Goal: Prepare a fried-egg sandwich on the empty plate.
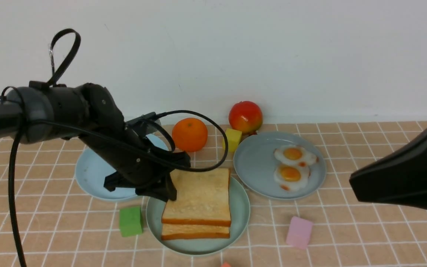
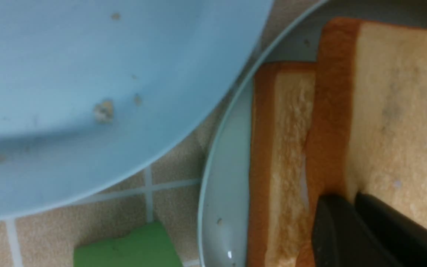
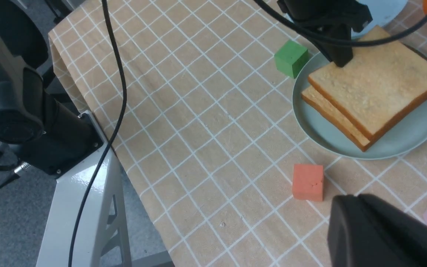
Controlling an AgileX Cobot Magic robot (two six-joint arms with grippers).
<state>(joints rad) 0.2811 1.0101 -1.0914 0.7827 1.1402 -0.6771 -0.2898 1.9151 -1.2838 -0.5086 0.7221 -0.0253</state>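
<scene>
Recorder: Sandwich (image 1: 198, 200) position?

Observer: Two toast slices, stacked on mint-green plate (image 1: 241, 211), centre of the front view, nearest the robot. Top slice is offset toward the far side, so the bottom slice's front crust shows.

Recorder: Against left claw (image 1: 165, 193)?

Observer: Claw reaches down from the left. Tips are at the top slice's left edge, about midway along it. Rest of sandwich lies right of the tips and nearer the robot. Left wrist view: both fingers (image 2: 332, 230) side by side, drawn nearly together, a thin line of bread between. One overlaps the crust, the other lies over the pale face. Reads as closed, no grip made out.

Recorder: Egg?

Observer: Pale sliver (image 2: 304, 181) between the slices at that edge. Fried egg or not, cannot tell. Two red-specked eggs (image 1: 290, 173) on grey-blue plate (image 1: 250, 163), right of and behind the sandwich.

Recorder: Right claw (image 1: 358, 181)?

Observer: Hangs over checked cloth (image 1: 347, 230) at far right, well apart from sandwich, pointing left. Open or closed, cannot tell.

Recorder: Neighbours?

Observer: Light blue plate (image 1: 91, 174) under left arm, just beside mint-green plate. Green block (image 1: 131, 221) just left of the mint-green plate.
</scene>
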